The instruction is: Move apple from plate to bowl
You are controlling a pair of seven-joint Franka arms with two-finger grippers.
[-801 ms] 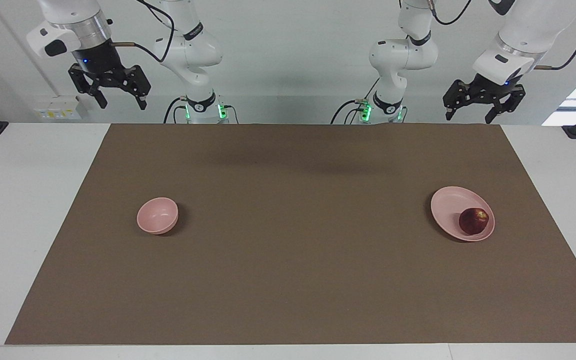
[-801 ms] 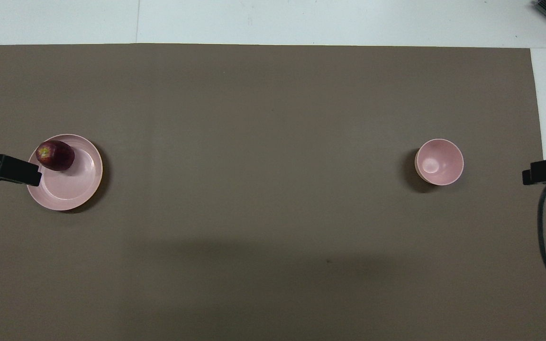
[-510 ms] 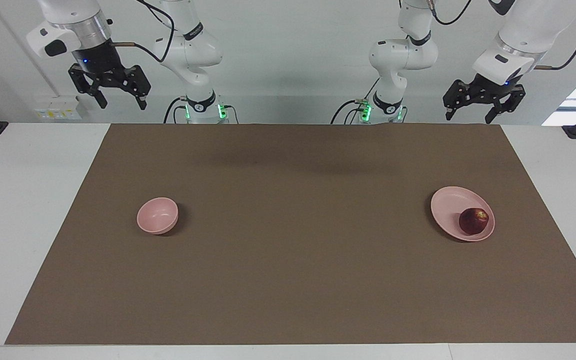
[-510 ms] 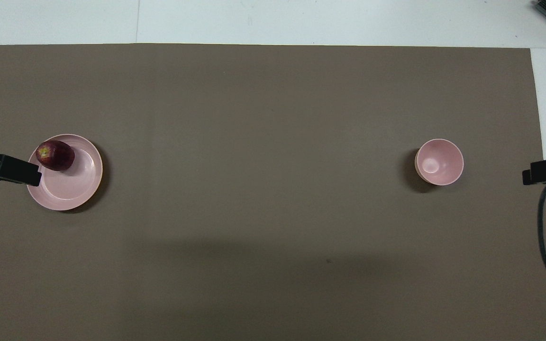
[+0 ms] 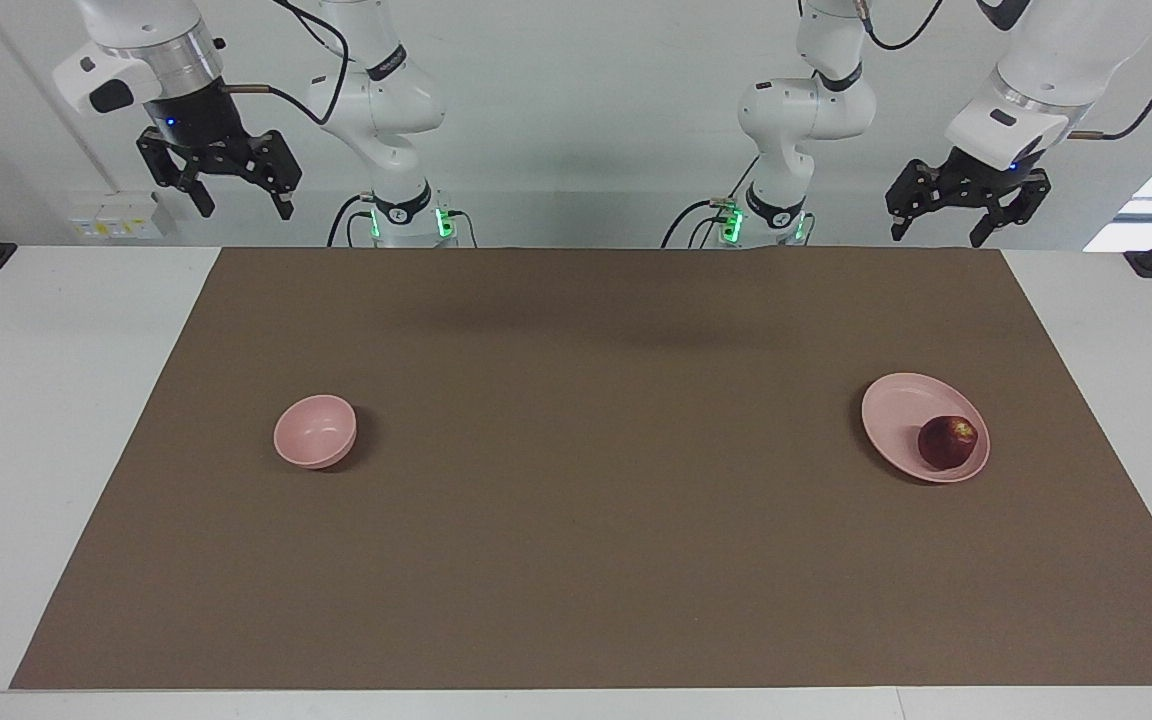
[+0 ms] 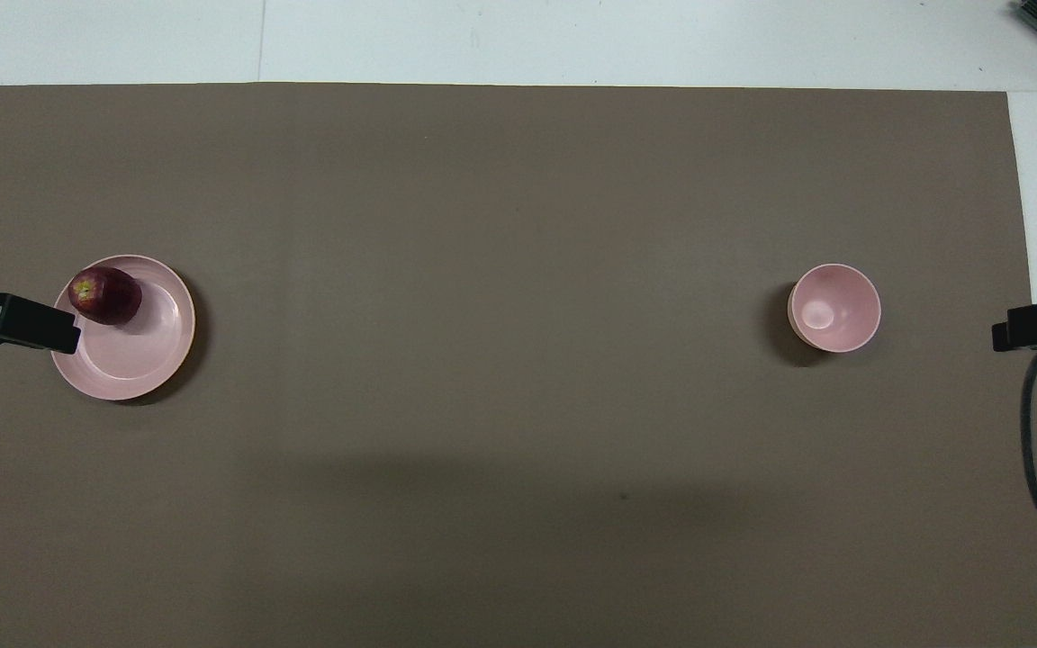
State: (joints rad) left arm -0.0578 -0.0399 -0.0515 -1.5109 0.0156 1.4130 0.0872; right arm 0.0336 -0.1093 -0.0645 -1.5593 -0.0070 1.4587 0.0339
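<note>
Change since earlier: nothing on the surface has shifted; both my grippers hang where they hung a moment ago, only a hair different in pose.
Apple: the apple (image 5: 948, 442) lies on the plate (image 5: 898, 408), on the part of the plate farthest from my bases, close to its rim.
Plate: toward the left arm's end of the surface (image 5: 576, 560), about midway between the edge at my bases and the edge away from them.
Bowl: the bowl (image 5: 315, 431) sits empty toward the right arm's end, well apart from the plate.
Left gripper: my left gripper (image 5: 962, 226) is raised over the left arm's end of the surface, fingers spread, holding nothing.
Right gripper: my right gripper (image 5: 233, 201) waits raised over the right arm's end, fingers spread, empty.
Deciding relation: the apple lies forward and down from my left gripper, so I judge that arm the nearer for the pick.
Axis: the apple is nearly round, so no approach angle is favoured.
</note>
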